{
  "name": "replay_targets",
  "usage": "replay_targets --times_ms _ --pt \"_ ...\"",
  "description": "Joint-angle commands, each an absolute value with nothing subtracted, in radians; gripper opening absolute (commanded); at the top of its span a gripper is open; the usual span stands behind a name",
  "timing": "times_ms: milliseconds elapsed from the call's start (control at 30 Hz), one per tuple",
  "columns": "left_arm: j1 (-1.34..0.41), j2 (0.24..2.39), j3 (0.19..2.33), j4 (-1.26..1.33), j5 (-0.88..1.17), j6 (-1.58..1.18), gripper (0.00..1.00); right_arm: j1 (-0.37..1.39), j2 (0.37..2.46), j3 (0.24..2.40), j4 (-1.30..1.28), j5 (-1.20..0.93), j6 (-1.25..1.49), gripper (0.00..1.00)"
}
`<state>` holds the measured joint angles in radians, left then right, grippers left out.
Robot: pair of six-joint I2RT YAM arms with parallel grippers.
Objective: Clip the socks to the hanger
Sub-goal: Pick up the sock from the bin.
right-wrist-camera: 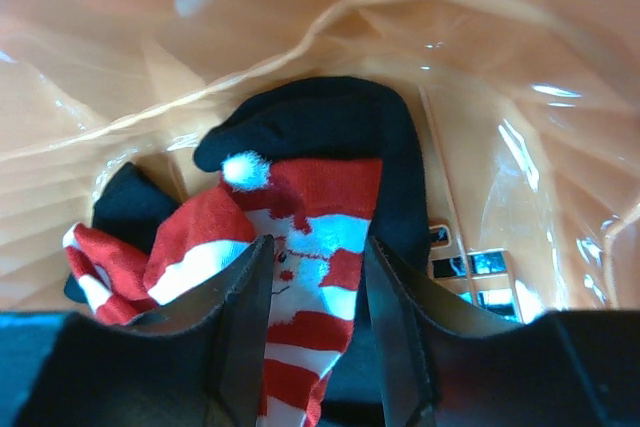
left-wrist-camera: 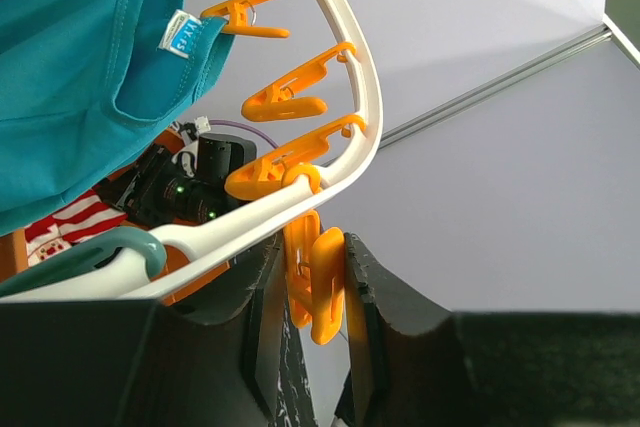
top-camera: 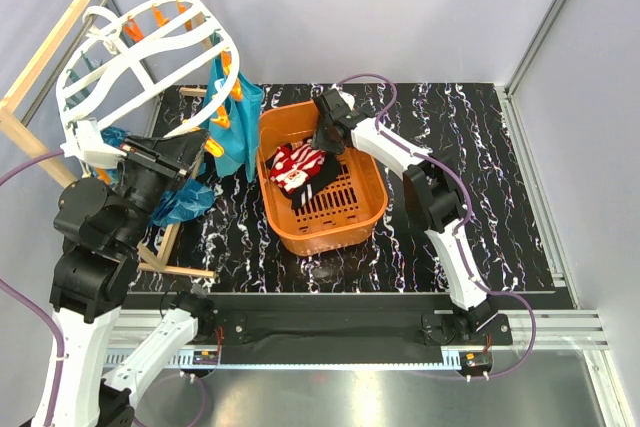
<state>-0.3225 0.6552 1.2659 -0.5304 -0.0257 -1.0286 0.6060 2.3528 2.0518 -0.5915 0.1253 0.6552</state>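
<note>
The white oval hanger (top-camera: 140, 57) with orange pegs hangs at the back left. My left gripper (top-camera: 195, 152) is at its near rim. In the left wrist view the left gripper (left-wrist-camera: 312, 247) is shut on an orange peg (left-wrist-camera: 322, 292) hanging from the white rim (left-wrist-camera: 345, 162). The red-and-white striped socks (top-camera: 298, 169) with black parts lie in the orange basket (top-camera: 365, 209). My right gripper (top-camera: 328, 137) reaches down into the basket's back end. In the right wrist view the right gripper (right-wrist-camera: 317, 247) is open, with a striped sock (right-wrist-camera: 320, 247) between its fingers.
Teal-blue cloths (top-camera: 235, 117) hang clipped to the hanger, and one (left-wrist-camera: 80, 77) fills the upper left of the left wrist view. A wooden pole frame (top-camera: 60, 37) stands behind the hanger. The dark marbled table (top-camera: 480, 177) lies to the right of the basket.
</note>
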Motion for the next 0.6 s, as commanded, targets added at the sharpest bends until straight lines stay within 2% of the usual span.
replay_targets --times_ms 0,200,233,333,433,567 --pt "-0.328 0.649 1.284 -0.523 0.051 -1.025 0.0 0.623 2.401 2.036 -0.655 0.137 0.666 0.49" --pt "-0.327 0.649 1.281 -0.52 0.055 -1.031 0.0 0.623 2.407 2.017 -0.615 0.159 0.646 0.43" --pt "-0.327 0.647 1.279 -0.522 0.054 -1.031 0.0 0.624 2.401 2.007 -0.6 0.158 0.643 0.34" --pt "-0.328 0.646 1.282 -0.523 0.049 -1.031 0.0 0.624 2.378 1.973 -0.548 0.153 0.64 0.15" --pt "-0.327 0.647 1.287 -0.525 0.051 -1.031 0.0 0.624 2.35 1.954 -0.52 0.172 0.626 0.01" --pt "-0.328 0.647 1.289 -0.532 0.048 -1.028 0.0 0.633 2.274 1.941 -0.502 0.23 0.557 0.0"
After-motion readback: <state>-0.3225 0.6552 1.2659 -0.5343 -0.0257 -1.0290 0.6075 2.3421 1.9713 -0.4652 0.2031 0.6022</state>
